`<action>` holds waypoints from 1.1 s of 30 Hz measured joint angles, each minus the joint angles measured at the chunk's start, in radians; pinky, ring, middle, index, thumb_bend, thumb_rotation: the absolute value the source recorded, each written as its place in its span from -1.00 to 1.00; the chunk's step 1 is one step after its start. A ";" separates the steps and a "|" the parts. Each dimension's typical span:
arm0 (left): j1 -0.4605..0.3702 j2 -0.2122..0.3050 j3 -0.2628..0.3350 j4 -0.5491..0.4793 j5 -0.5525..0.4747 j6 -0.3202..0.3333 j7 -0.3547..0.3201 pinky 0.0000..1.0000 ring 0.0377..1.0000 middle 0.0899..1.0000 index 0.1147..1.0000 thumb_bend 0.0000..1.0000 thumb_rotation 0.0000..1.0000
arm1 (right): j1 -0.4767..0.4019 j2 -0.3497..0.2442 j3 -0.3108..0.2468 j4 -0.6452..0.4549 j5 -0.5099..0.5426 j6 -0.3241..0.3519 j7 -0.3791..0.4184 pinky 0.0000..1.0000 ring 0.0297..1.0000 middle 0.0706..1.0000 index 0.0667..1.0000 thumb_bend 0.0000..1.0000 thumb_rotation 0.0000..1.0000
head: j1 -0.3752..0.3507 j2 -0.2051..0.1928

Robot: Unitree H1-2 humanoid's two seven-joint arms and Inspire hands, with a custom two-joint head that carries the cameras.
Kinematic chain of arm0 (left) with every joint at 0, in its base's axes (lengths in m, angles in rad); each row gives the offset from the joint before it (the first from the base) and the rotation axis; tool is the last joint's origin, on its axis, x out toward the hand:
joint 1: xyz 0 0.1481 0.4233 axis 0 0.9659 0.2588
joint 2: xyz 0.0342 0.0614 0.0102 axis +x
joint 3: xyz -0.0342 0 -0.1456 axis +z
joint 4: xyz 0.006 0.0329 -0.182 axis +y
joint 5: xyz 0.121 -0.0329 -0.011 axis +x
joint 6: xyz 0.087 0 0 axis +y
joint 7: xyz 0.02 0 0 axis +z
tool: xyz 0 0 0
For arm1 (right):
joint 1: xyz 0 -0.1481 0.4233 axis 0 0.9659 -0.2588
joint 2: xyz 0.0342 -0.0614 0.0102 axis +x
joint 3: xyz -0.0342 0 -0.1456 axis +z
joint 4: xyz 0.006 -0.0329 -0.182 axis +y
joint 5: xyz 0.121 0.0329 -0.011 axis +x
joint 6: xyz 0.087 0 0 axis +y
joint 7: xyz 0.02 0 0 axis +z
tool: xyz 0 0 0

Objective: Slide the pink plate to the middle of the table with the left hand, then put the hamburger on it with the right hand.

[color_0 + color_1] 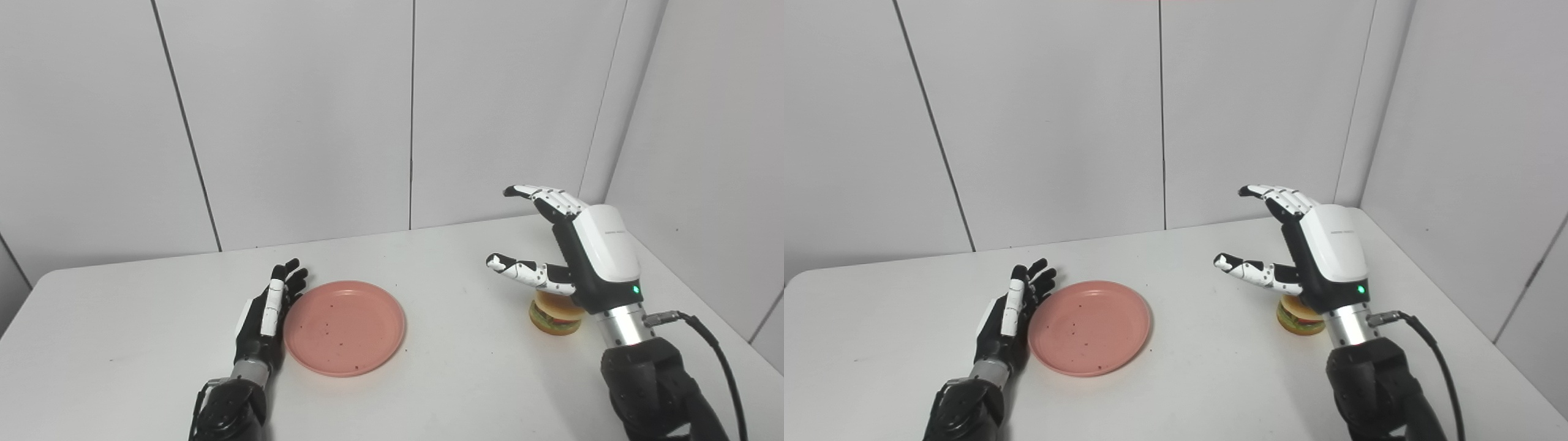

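The left hand [264, 320] is lying edge-on against the pink plate's [344, 327] left rim, fingers straight, gripping nothing. The plate is sitting flat on the white tabletop [459, 380], left of centre; it looks light, rigid and smooth, likely sliding easily under a sideways push. Further right, the right hand [572, 251] is hovering spread over the toy hamburger [554, 315], probably light, best pinched around its sides.

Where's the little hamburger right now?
The hamburger sits on the table's right side, partly hidden under the wrist of the open right hand. It is well to the right of the pink plate, not on it.
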 measured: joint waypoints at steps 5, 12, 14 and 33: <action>-0.009 0.002 0.007 0.015 -0.003 -0.005 -0.009 0.86 0.83 0.75 0.71 0.79 0.89 | -0.010 -0.032 -0.001 0.067 -0.079 0.053 0.002 0.38 0.53 0.43 0.36 0.48 0.90 | 0.003 0.000; -0.009 0.003 0.004 0.015 0.001 -0.008 -0.015 0.82 0.82 0.73 0.69 0.79 0.89 | -0.019 -0.064 0.013 0.149 -0.112 0.086 0.003 0.38 0.48 0.42 0.38 0.50 0.85 | 0.008 0.000; -0.009 0.003 0.002 0.015 0.001 -0.008 -0.015 0.81 0.82 0.73 0.69 0.79 0.90 | -0.019 -0.068 0.020 0.156 -0.112 0.097 0.008 0.39 0.48 0.43 0.38 0.50 0.84 | 0.009 0.000; -0.008 0.006 -0.004 0.015 0.003 -0.011 -0.017 0.80 0.83 0.74 0.71 0.78 0.88 | -0.067 -0.098 0.077 0.372 -0.058 0.097 -0.088 0.32 0.41 0.40 0.32 0.48 0.84 | 0.018 0.006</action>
